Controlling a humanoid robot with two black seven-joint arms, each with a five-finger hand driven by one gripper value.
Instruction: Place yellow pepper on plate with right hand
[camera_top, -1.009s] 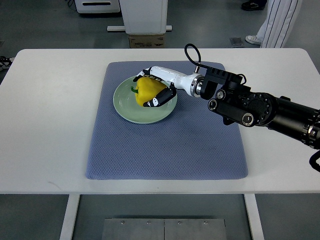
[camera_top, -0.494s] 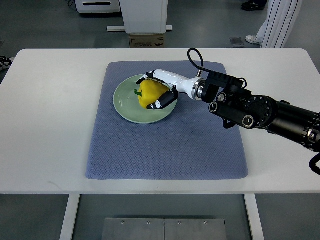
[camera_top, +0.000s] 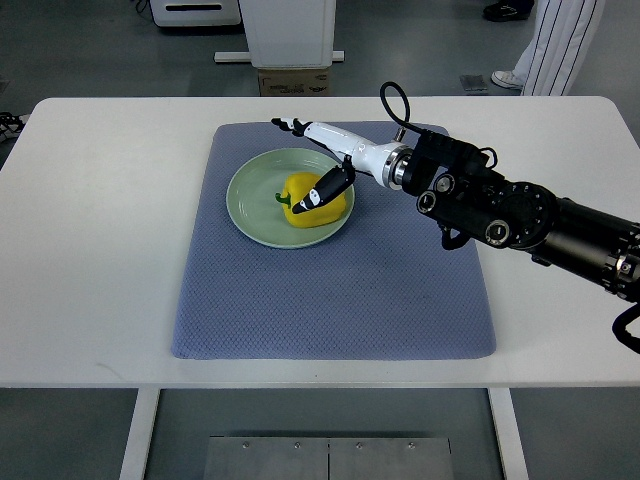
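I read the yellow pepper (camera_top: 318, 203) as set down: it sits on the green plate (camera_top: 252, 192), on the side of the plate nearest my right hand (camera_top: 322, 158), with its stem pointing toward the plate's middle. The plate lies on the blue mat (camera_top: 330, 290), in the half of the mat far from me, and the mat covers the middle of the white desk (camera_top: 100, 250), which I take to be there to keep the plate from sliding. My fingers (camera_top: 283, 124) are spread wide and grip nothing; the long ones reach out over the far rim of the plate, clear of the pepper, while the dark-tipped thumb (camera_top: 322, 188) hangs over the pepper's top, and I cannot tell whether it touches the skin or is just above it. So the pepper lies under the thumb and to the near side of the outstretched fingers, not enclosed by them. That open pose fits a release, and I judge the placing done bar pulling the arm away. My left hand is not in sight.
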